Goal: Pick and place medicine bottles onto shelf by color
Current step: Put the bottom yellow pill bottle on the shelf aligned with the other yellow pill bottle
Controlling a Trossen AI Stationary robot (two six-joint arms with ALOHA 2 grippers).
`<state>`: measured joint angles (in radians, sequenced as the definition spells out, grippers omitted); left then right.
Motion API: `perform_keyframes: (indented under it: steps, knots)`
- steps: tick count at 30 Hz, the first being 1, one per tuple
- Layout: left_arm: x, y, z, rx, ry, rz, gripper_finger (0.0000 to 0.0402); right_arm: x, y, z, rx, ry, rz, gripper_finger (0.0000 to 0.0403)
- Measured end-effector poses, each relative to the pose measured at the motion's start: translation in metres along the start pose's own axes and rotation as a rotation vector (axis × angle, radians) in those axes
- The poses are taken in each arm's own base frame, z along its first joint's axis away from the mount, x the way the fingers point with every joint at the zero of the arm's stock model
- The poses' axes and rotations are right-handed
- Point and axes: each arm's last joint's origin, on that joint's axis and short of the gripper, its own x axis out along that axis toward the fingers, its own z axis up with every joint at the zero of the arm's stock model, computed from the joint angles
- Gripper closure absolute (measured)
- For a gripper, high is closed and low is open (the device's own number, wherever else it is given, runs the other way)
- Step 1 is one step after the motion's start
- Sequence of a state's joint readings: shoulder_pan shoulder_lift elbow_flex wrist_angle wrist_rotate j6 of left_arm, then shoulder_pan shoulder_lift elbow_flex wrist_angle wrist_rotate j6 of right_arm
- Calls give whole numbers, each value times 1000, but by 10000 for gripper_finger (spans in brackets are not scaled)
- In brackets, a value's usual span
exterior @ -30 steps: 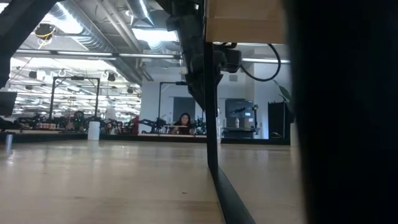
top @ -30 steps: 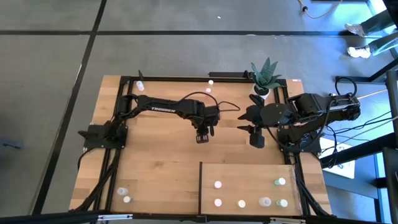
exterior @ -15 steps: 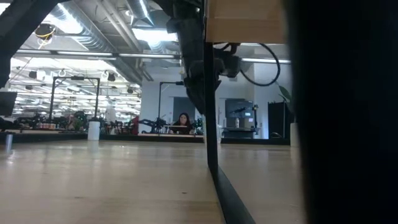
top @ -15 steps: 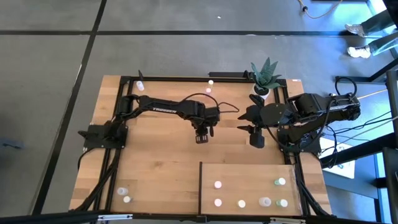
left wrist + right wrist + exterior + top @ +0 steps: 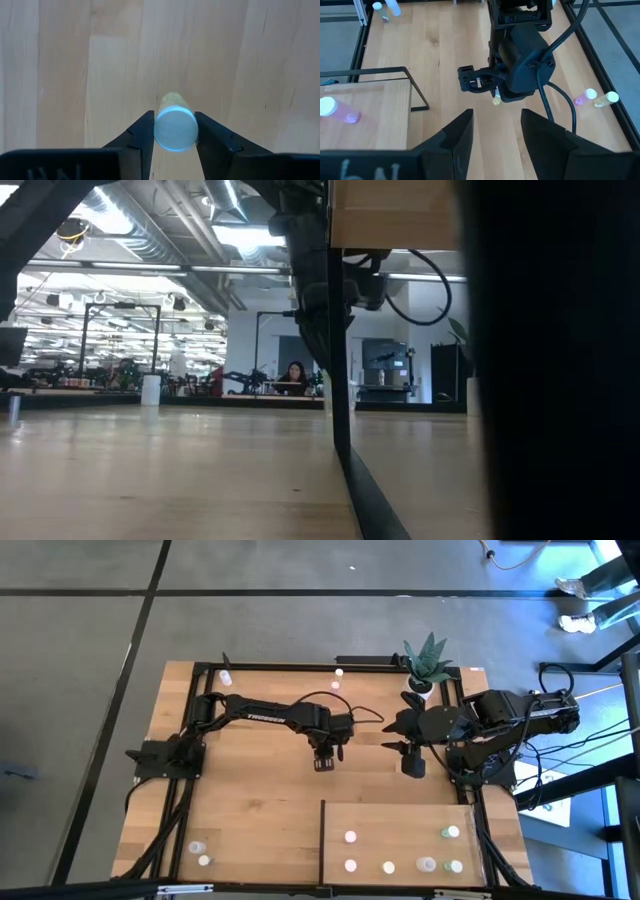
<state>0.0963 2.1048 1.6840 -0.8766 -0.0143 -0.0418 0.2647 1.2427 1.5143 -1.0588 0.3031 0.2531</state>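
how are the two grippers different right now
The left gripper is shut on a pale yellow bottle, fingers pressed against its sides; the right gripper is open and holds nothing. The left one hangs over the middle of the table, while the right one waits nearer the potted plant. Both are dark two-finger grippers held above the wood.

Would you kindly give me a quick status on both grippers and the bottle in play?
Left gripper shut on a pale yellow bottle, mid-table. Right gripper open, empty, waiting near the plant. Shelf holds six bottles; path clear.
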Motion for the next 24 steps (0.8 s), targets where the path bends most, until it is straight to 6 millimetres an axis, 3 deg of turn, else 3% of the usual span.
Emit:
perform_keyframes:
  steps: [15,24]
  knots:
    - [0,0,-1,0,5,0,193,0,0,0,0,0,0,236]
    - [-11,7,-2,-24,4,5,183,0,0,0,0,0,0,236]
